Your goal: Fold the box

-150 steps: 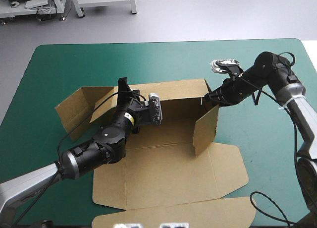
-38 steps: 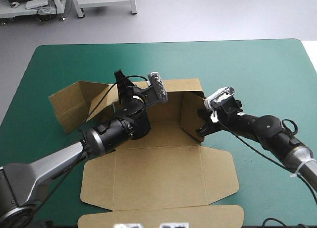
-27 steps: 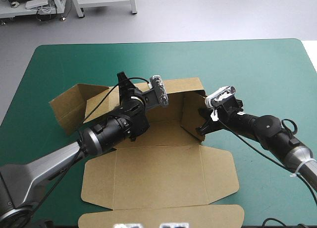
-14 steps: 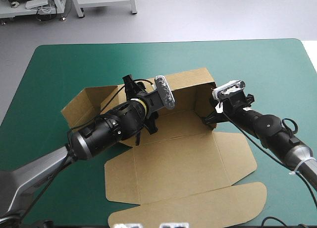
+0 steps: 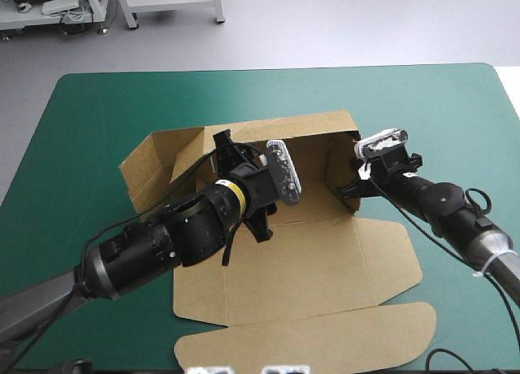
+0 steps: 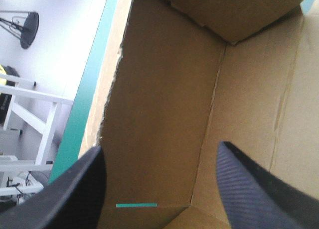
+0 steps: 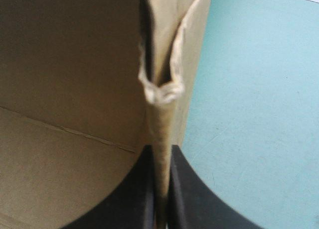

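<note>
Since just before, the box (image 5: 317, 150) has shifted right on our teal-green table (image 5: 106, 106). Its lid (image 5: 301, 264) lies flat nearest us. Above the box, our left gripper (image 6: 159, 154) stands apart. Our right gripper (image 7: 160, 154) pinches its right wall (image 7: 160, 124).

High view: above, looking forward-down over teal-green bench (image 5: 97, 106) and brown board box (image 5: 301, 260). Left wrist: close above box, facing a wall. Right wrist: hard against its right wall. All share box.
</note>
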